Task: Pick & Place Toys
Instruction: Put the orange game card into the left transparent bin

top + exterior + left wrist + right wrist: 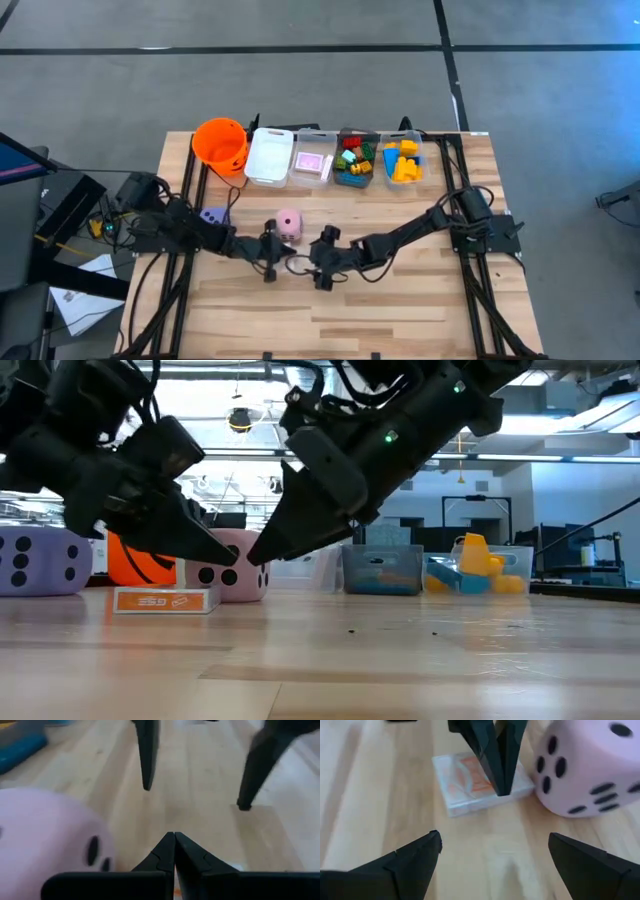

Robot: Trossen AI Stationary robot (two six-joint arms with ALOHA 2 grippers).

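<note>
A small white-and-orange card pack (pixel 476 784) lies flat on the table beside the pink dotted die (pixel 590 767); both also show in the low view, the pack (pixel 165 600) and the die (pixel 240 575). My left gripper (pixel 501 787) is shut and empty. Its tips point mostly to the right, slanting down, and hover just over the pack's edge, clear of the table in the low view (pixel 232 555). My right gripper (pixel 495 842) is open and empty, facing the left gripper from the table's right side (pixel 308 262). A purple die (pixel 212 216) rests on the table farther left.
Along the far edge stand an orange bucket (pixel 221 143), a white bin (pixel 269 155), a clear bin holding pink cards (pixel 313 163), and two bins with coloured bricks (pixel 355 158) (pixel 402 158). Bare wood lies toward the near edge.
</note>
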